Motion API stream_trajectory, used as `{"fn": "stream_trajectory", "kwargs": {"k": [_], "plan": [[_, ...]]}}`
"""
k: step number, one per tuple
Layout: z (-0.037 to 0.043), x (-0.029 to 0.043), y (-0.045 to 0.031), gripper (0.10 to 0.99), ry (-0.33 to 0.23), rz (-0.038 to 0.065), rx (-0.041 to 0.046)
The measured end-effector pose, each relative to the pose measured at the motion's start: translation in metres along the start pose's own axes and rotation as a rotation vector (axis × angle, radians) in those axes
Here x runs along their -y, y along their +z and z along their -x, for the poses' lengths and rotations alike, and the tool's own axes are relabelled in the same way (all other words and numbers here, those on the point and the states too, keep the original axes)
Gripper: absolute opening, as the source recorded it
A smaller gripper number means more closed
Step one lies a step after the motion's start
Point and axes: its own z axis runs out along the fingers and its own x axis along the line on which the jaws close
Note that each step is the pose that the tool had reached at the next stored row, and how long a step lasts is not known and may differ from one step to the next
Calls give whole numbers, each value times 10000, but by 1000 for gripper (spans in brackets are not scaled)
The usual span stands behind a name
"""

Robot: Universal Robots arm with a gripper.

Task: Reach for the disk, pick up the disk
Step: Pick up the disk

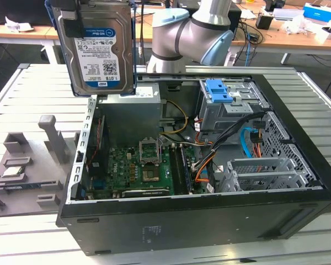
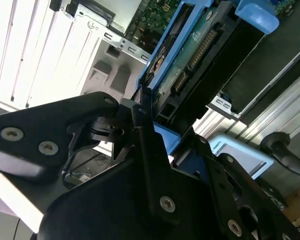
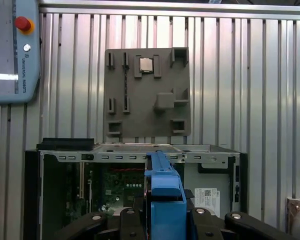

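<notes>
Tool [image 3: 165,214] clamped on one disk [image 1: 99,47], held above one open computer case [image 1: 209,226]

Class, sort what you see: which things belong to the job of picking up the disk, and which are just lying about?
Job in hand: disk; gripper holding it.
Lying about: computer case; grey tray; chip; blue latch.

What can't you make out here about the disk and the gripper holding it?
- Exterior view: the gripper is cut off by the top edge, above the disk.
- First wrist view: the disk is edge-on, so its label is hidden.
- Second wrist view: the gripper's black body covers the disk's near end.
</notes>
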Motion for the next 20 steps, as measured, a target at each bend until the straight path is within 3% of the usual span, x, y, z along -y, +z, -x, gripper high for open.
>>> {"fn": "stream_trajectory", "kwargs": {"k": [20], "plan": [[-314, 0, 1, 369, 0, 0, 0]]}}
